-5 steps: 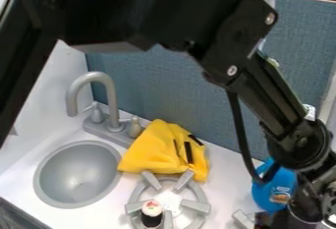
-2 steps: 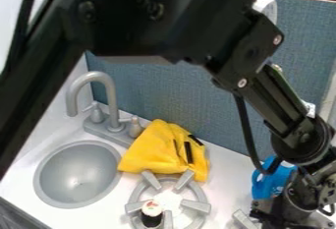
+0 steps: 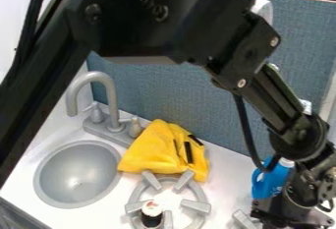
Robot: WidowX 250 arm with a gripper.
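Note:
The black gripper hangs at the lower right, beside and partly in front of a blue bottle. The bottle has a handle on its left and a white cap; the wrist and gripper cover its right and lower parts. Whether the two touch I cannot tell. Left of them, a yellow cloth with black strips lies bunched between the faucet and the burner. A small black item with a white top stands on the grey stove burner.
A round grey sink is at the left, with a curved grey faucet behind it. A blue-grey panel rises along the back. Part of another grey burner shows at the bottom, left of the gripper.
The wrist and gripper have shifted and turned beside the blue bottle, with more of the gripper visible. The bottle does not look turned: its handle and white cap show, and its label is mostly hidden by the gripper.

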